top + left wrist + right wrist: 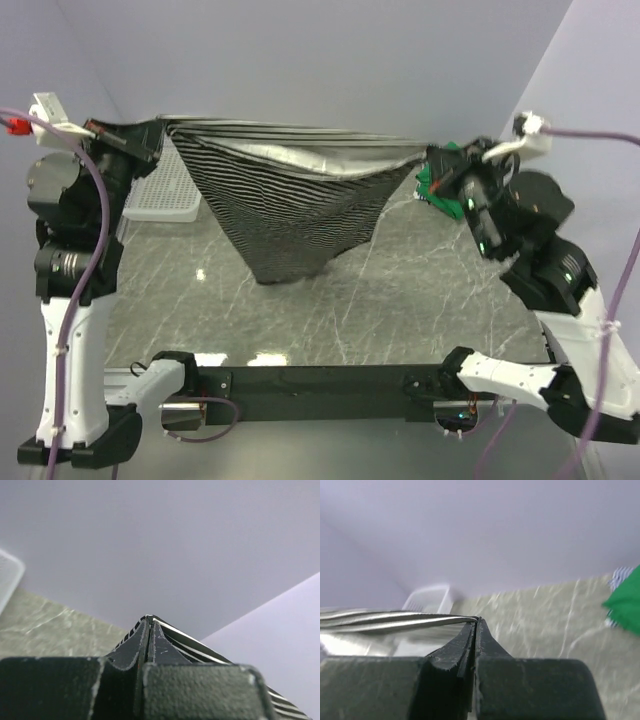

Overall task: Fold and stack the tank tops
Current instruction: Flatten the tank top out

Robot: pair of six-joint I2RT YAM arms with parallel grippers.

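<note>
The black-and-white striped tank top point(290, 205) hangs stretched in the air between both grippers, its lower point swung toward the front above the table. My left gripper point(158, 135) is shut on its left end; in the left wrist view point(148, 617) the striped cloth point(200, 650) runs off to the right. My right gripper point(432, 158) is shut on its right end; in the right wrist view point(477, 620) the taut edge point(385, 621) runs left. The green tank top point(436, 182) lies behind the right gripper, also seen at the right edge point(626, 602). A bit of blue-and-white striped cloth point(619, 575) lies beside it.
The white mesh basket point(168, 190) stands at the back left, behind the left arm, and shows in the right wrist view point(427, 599). The grey marble table point(400, 300) lies under the hanging top. Pale walls close in at the back and sides.
</note>
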